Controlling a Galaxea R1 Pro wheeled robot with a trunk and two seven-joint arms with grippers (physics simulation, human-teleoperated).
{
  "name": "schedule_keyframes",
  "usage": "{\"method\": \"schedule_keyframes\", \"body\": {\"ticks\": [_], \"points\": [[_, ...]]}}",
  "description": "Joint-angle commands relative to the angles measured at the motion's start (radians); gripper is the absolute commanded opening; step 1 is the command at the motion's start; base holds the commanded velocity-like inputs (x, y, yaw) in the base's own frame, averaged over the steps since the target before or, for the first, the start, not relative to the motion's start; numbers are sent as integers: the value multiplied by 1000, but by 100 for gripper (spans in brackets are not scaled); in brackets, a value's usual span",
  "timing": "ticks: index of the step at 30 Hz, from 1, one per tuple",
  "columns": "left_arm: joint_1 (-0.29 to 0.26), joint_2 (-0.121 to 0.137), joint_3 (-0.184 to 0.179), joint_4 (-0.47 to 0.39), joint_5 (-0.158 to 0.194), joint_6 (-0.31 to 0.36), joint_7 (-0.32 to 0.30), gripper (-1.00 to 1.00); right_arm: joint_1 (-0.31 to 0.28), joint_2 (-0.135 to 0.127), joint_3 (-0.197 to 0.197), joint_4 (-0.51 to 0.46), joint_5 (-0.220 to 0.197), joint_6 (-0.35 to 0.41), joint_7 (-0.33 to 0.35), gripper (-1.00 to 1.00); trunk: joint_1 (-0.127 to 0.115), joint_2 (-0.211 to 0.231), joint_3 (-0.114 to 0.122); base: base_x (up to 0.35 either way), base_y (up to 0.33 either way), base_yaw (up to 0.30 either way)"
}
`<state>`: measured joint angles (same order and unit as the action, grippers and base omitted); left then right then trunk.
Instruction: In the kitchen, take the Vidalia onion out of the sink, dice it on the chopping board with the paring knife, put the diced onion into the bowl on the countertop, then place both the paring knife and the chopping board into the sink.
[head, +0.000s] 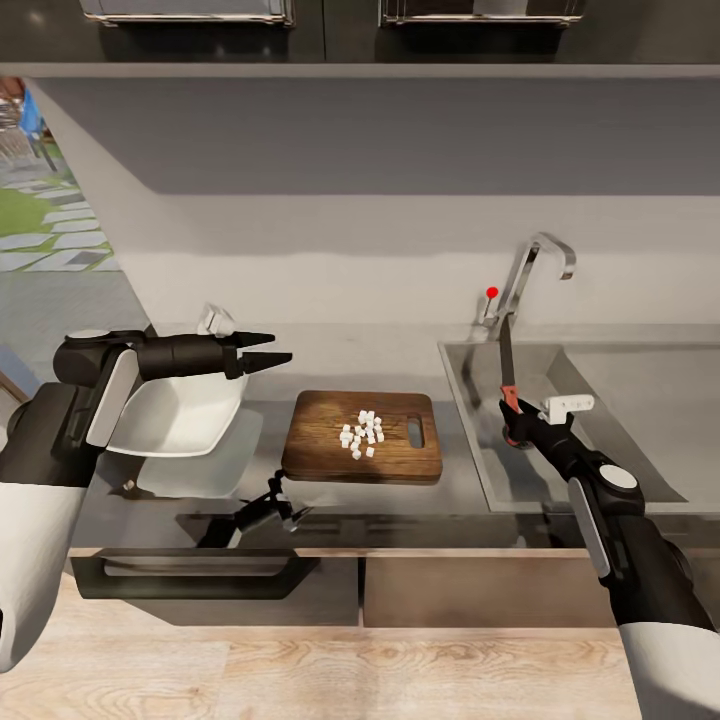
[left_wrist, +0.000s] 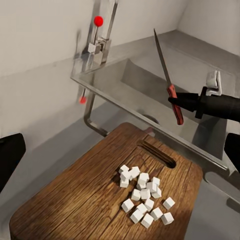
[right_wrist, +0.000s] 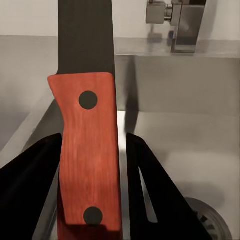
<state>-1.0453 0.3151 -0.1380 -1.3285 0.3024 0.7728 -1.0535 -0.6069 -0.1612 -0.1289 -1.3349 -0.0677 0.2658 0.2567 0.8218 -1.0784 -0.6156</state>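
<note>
On the grey tabletop, well out from the pale wall, the chopping board lies flat with white onion dice piled on it. The white bowl sits left of the board, its inside mostly in view below my left gripper, jaws wide open. My right gripper clamps the paring knife, blade up, over the sink.

1. sink basin lay open below the right gripper; the paring knife pointed up beside the tap, which stood at the basin's back left corner.
2. diced onion sat mid chopping board; board edges were bare.
3. bowl stood just left of the board, under the left gripper.
4. countertop strip before the board lay free.
</note>
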Motion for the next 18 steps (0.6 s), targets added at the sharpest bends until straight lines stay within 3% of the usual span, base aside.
{"method": "schedule_keyframes", "body": {"ticks": [1, 18], "points": [[-1, 1, -2, 0, 6, 7, 1, 100, -1, 0, -2, -1, -7, 7, 4, -100, 0, -1, -2, 0, 0, 0], [-1, 1, -2, 0, 6, 7, 1, 100, -1, 0, -3, -1, -9, 9, 5, -100, 0, -1, -7, 0, 0, -20]]}}
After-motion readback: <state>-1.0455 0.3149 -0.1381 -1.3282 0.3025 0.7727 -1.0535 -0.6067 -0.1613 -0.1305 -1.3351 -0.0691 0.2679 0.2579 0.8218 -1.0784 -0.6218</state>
